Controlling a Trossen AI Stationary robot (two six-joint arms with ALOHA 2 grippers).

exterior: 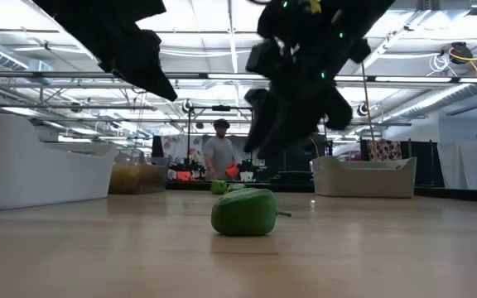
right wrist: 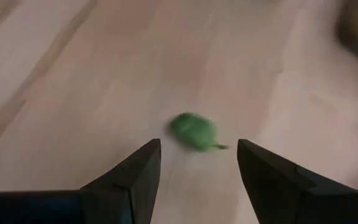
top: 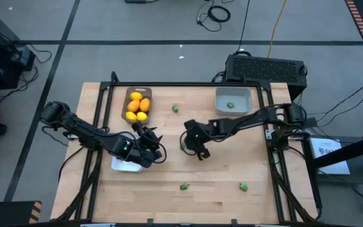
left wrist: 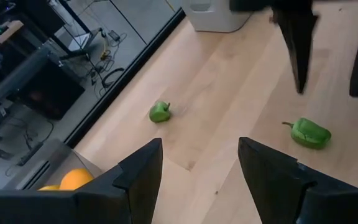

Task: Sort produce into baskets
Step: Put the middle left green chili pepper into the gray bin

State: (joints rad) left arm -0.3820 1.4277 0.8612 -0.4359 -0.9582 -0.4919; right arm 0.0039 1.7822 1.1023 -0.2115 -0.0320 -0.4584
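My right gripper (top: 193, 149) is open and hangs above a green piece (top: 183, 146) that lies on the table's middle. In the right wrist view that piece (right wrist: 194, 132) lies just ahead of the open fingers, untouched. The low view shows it (exterior: 243, 212) resting on the wood under the gripper (exterior: 292, 116). My left gripper (top: 151, 140) is open and empty beside the white tray (top: 121, 166). The grey-brown tray (top: 128, 94) holds several lemons (top: 138, 104). The pale grey bin (top: 233, 94) holds one green piece (top: 230, 105). No red berries show.
Loose green pieces lie at the far middle (top: 176, 108) and near the front edge (top: 184, 186), (top: 243, 186). A black vented box (top: 266, 68) stands behind the table. A person (exterior: 219, 155) stands in the room beyond.
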